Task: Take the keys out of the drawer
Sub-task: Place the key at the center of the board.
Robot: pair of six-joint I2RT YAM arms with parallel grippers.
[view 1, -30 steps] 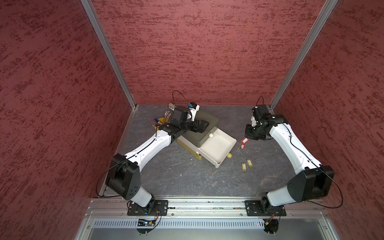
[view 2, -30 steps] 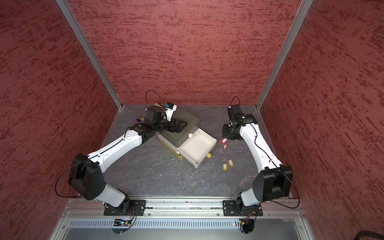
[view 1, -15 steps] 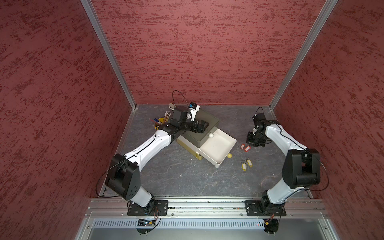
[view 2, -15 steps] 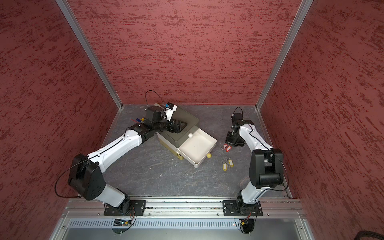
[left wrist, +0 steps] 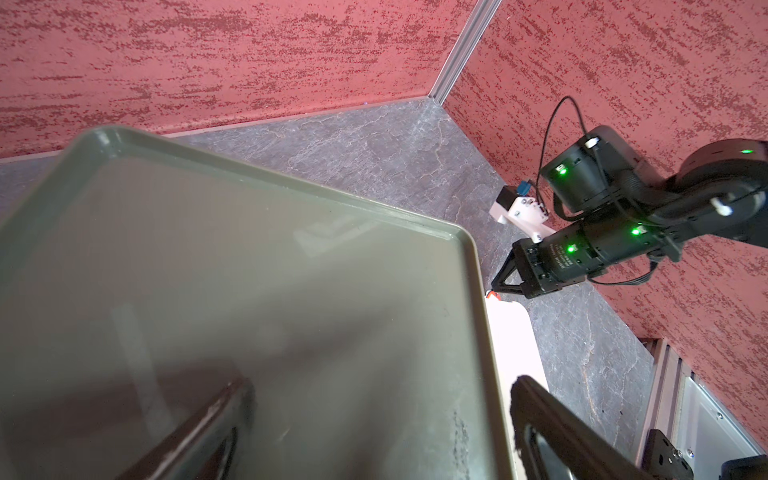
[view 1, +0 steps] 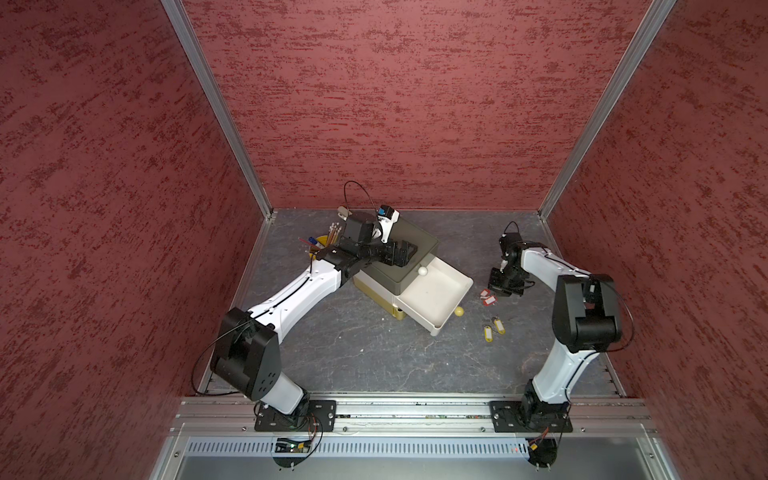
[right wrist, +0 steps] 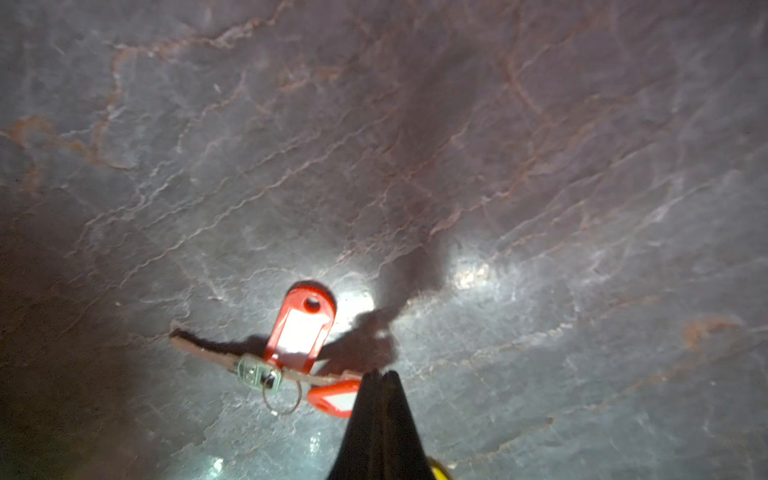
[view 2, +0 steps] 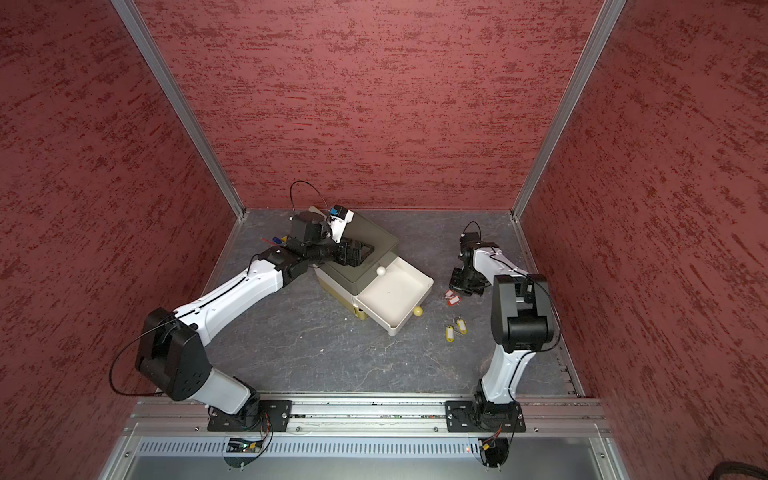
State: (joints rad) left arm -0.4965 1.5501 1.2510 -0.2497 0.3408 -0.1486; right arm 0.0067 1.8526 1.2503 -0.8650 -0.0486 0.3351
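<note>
Two red-tagged keys (right wrist: 300, 328) on the table (right wrist: 540, 166), just beside the right tool (right wrist: 380, 376)

A robotics lab cell: red panels (view 1: 395, 104) on aluminium posts (view 1: 216, 104) enclose my desk (view 1: 374, 353), my arms (view 1: 299, 291) bolted to its front rail (view 1: 415, 411).

A: Red pair, status?
B: Two red-tagged keys (view 1: 490, 300) are lying flat on the tabletop (view 1: 365, 357), touching. One tag (right wrist: 301, 328) is resting across a key blade. They are sitting just beside the pulled-out cream drawer (view 1: 436, 291).
A: Yellow pair?
B: Two yellow-tagged keys (view 1: 487, 333) are lying side by side on the tabletop, near the reds and clear of the drawer.
</note>
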